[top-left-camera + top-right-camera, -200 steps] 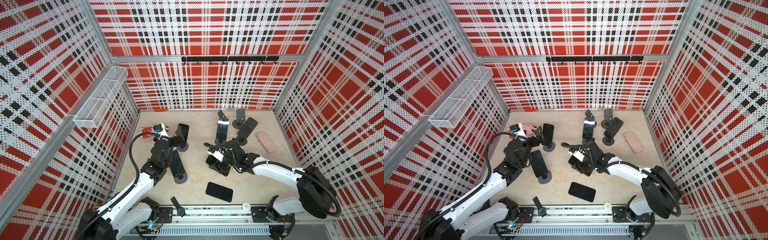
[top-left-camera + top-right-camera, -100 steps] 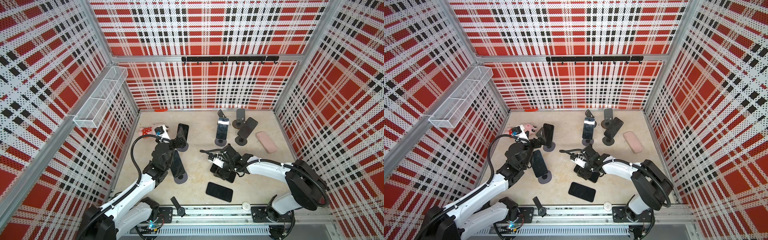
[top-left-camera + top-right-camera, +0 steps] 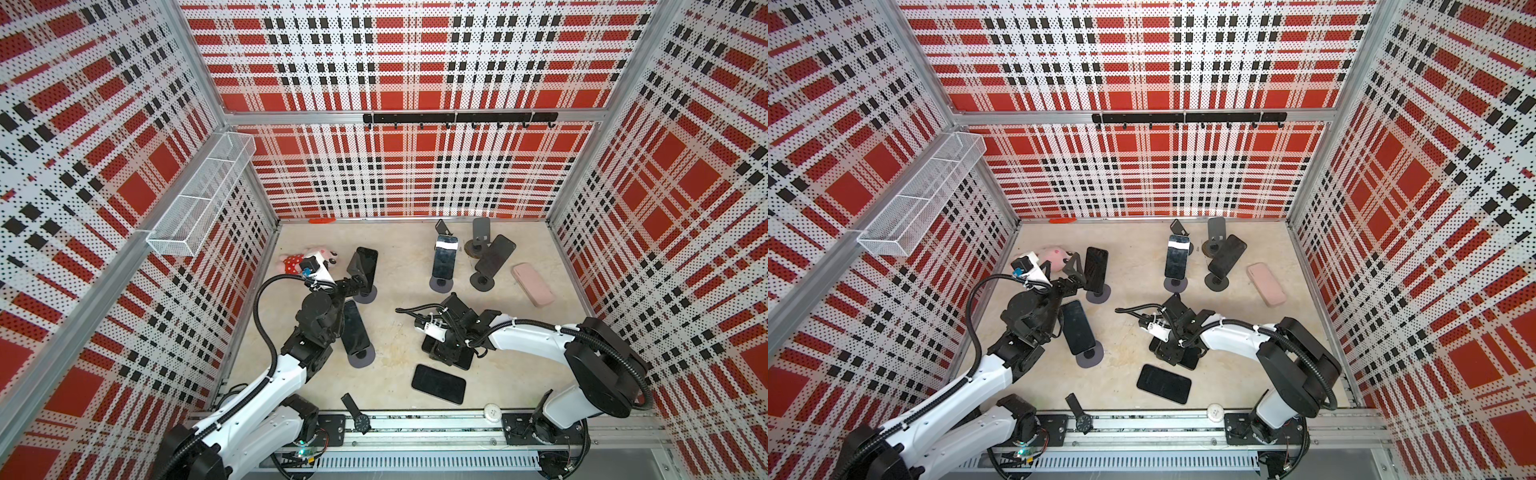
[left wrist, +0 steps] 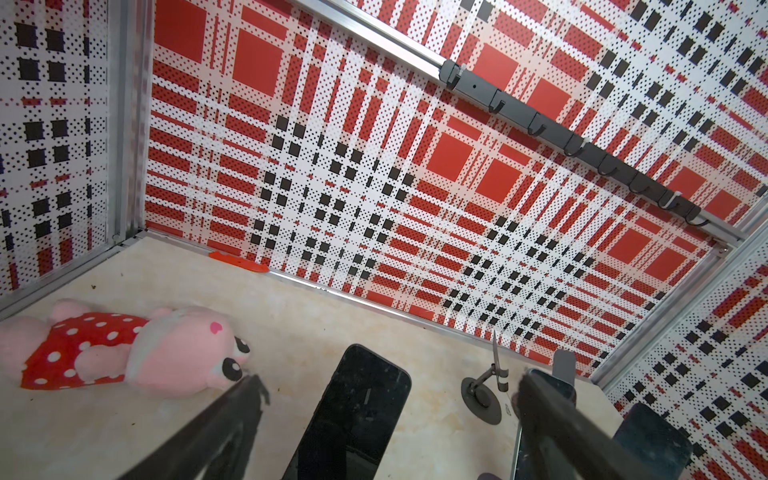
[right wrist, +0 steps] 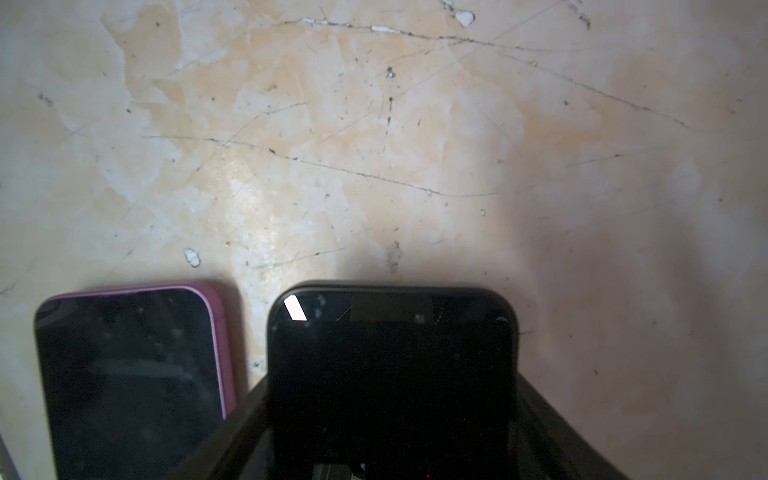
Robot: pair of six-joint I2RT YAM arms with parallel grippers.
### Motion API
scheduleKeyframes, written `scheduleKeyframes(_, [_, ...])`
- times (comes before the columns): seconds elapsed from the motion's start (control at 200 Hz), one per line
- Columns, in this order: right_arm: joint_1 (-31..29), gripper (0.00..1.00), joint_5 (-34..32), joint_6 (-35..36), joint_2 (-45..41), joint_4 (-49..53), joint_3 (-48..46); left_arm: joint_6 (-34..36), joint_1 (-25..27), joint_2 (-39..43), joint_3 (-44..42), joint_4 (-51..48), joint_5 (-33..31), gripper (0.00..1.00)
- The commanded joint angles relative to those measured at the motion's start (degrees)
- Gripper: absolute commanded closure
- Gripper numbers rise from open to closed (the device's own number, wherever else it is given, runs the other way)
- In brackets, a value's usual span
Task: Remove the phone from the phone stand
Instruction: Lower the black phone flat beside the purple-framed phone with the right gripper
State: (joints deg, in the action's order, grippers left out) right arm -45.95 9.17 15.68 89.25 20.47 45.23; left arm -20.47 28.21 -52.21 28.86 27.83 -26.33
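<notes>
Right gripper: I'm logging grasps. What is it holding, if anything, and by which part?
The right gripper is shut on a black phone, clamping its two long side edges; one end sticks out beyond the grip.

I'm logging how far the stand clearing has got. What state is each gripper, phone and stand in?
Left gripper: open, at left back phone, not gripping.
Left back phone: on stand.
Left front phone: on stand.
Middle phone: on stand.
Right back phone: on stand.
Right gripper: shut on held phone, off stand.
Flat phone: lying on table.
Pink case: lying on table.
Grey stand: empty.
</notes>
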Motion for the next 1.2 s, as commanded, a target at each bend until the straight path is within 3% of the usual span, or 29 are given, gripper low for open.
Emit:
scheduleKeyframes(0.0, [-0.45, 0.26, 1.15, 1.53, 0.75, 0.62, 2.14, 0.95, -0.29, 1.12, -0.99, 1.7, -0.84, 0.02])
scheduleKeyframes(1.192, [-2.3, 0.22, 0.86, 1.63, 4.88, 1.12, 2.14, 0.08, -0.21, 1.9, -1.19, 1.52, 1.45, 0.02])
